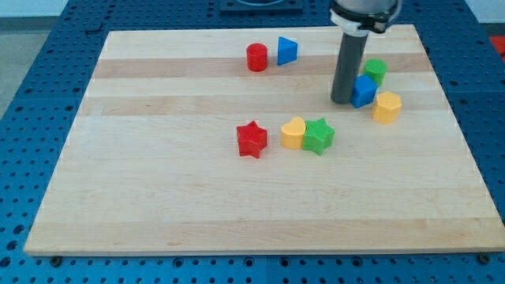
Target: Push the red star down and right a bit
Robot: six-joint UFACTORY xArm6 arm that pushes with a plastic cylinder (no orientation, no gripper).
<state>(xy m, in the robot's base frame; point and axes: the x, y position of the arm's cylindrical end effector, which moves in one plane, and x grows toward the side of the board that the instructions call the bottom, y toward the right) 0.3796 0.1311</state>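
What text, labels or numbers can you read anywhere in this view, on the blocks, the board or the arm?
None: no readable text anywhere in the view.
The red star, the other coloured blocks, the wooden board and the dark rod ending in my tip are all unmarked.

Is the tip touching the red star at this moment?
No. My tip stands beside the blue block toward the view's upper right, well apart from the red star.
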